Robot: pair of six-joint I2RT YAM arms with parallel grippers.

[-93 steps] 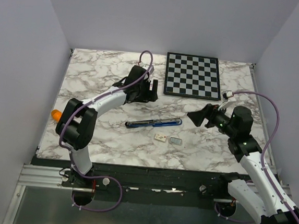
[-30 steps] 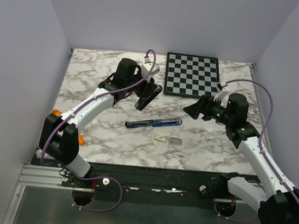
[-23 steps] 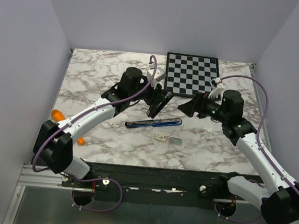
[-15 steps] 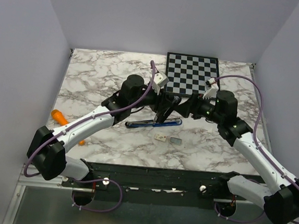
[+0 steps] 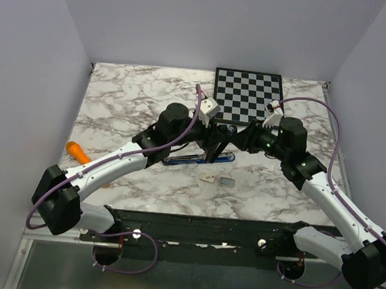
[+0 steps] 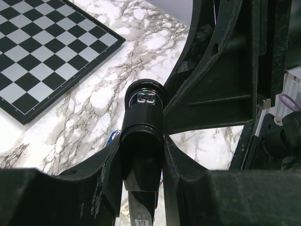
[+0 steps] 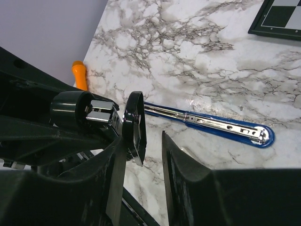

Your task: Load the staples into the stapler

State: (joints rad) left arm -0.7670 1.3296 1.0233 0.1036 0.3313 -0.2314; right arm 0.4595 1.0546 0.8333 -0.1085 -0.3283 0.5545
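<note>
Currently the left tool (image 6: 142, 155) is pinching a black elongated object (image 6: 143, 117) between its fingers and holding it in the air high above the right half of the blue stapler (image 5: 185, 160), which is lying opened out flat on the marble tabletop (image 5: 129, 98) with its shiny metal track facing up. The right tool (image 7: 146, 141) is reaching in from the stapler's right side to meet that black object. Its fingers are standing somewhat apart, with a strip of tabletop showing between them, and the object's round, disc-like end is sitting just at the gap. Whether either finger is touching it, I cannot tell. The staples (image 5: 227, 181), a small silvery-grey block, are lying on the tabletop just on the near side of the stapler, below its right end, with neither tool touching them. A tiny white box (image 5: 207, 177) is resting just beside them, also on the stapler's near side. A chessboard (image 5: 248, 97) is lying beyond the stapler's far side, and an orange object (image 5: 77, 152) is lying well off to the stapler's left.
</note>
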